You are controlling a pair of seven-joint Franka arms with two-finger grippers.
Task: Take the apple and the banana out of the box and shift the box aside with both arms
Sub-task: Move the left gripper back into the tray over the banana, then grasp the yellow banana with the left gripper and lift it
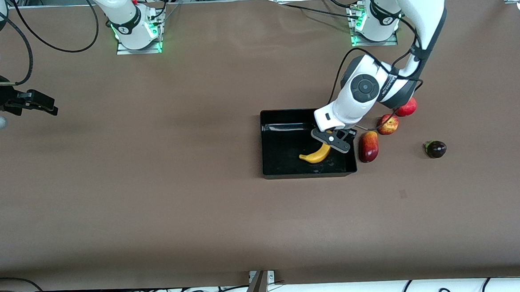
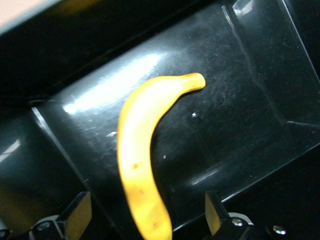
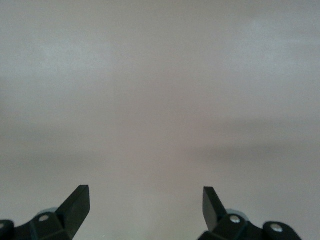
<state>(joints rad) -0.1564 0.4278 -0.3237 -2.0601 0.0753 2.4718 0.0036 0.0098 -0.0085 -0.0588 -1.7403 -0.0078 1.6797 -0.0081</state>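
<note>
I see a matte brown bench (image 1: 164,191). On it sits the box (image 1: 282,138), a glossy black shallow rectangle, with the curved yellow banana (image 1: 317,154) inside. My left hand (image 1: 333,141) hangs over the banana, fingers (image 2: 75,212) spread wide, holding nothing. The streaked round apple (image 1: 389,125) lies on the bench beside the box. My right hand (image 1: 35,102) waits, wide open, empty.

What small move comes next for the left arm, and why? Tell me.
Probably lower the left end effector and close on the banana: its fingers stand open astride the fruit, which lies in the box. The apple already sits on the table. The right end effector waits, open.
</note>
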